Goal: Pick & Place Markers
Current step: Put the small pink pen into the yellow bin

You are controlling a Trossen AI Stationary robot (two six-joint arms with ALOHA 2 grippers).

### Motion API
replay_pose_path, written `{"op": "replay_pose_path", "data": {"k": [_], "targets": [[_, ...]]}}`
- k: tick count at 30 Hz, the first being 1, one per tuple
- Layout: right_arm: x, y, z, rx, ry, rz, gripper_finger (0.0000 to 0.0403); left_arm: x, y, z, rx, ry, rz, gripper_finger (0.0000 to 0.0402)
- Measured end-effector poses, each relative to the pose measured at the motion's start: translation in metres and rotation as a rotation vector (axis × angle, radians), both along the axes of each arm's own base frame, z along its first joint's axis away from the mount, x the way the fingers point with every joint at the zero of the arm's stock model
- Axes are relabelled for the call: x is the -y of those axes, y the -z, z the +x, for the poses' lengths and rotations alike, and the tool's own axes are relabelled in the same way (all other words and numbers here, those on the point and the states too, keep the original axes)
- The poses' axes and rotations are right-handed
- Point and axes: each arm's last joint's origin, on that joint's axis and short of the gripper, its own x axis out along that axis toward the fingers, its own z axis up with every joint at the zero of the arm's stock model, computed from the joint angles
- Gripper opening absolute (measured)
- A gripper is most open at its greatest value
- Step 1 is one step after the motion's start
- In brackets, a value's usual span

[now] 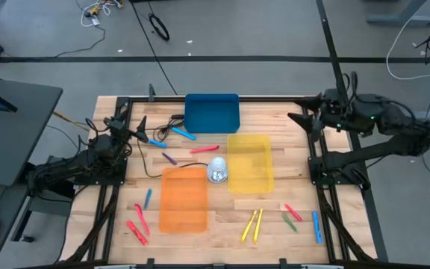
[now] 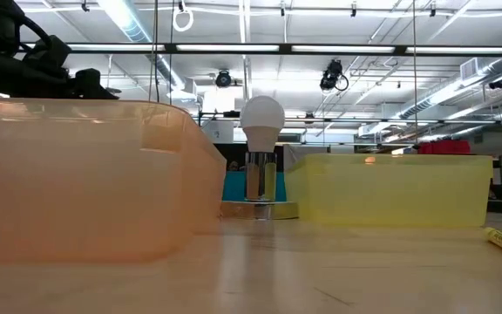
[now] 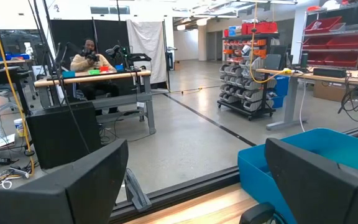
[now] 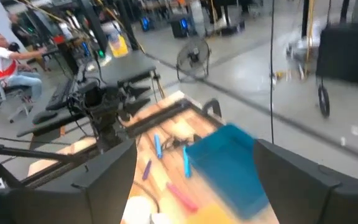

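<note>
Markers lie loose on the wooden table: red ones at the near left, a yellow pair, a red and a green one and a blue one at the near right. Blue, red and purple ones lie near the blue tray. My left gripper stands open at the far left, pointing level over the table's edge, its fingers apart in the left wrist view. My right gripper hangs open, raised over the far right corner. Neither holds anything.
A blue tray stands at the far middle, a yellow tray right of centre and an orange tray left of centre. A white bulb-shaped object stands between the orange and yellow trays. Black cables lie near the left gripper.
</note>
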Motion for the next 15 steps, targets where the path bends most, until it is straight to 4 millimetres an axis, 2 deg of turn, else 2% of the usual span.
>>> {"op": "replay_pose_path", "data": {"k": [7, 15], "targets": [[-0.002, 0.008, 0.003, -0.219, 0.048, 0.257, 0.0323, 0.000, 0.000, 0.000, 0.000, 0.000, 0.000, 0.0383], [-0.005, 0.027, 0.002, -0.480, 0.133, 0.492, 0.0323, 0.000, 0.000, 0.000, 0.000, 0.000, 0.000, 0.0383]]}}
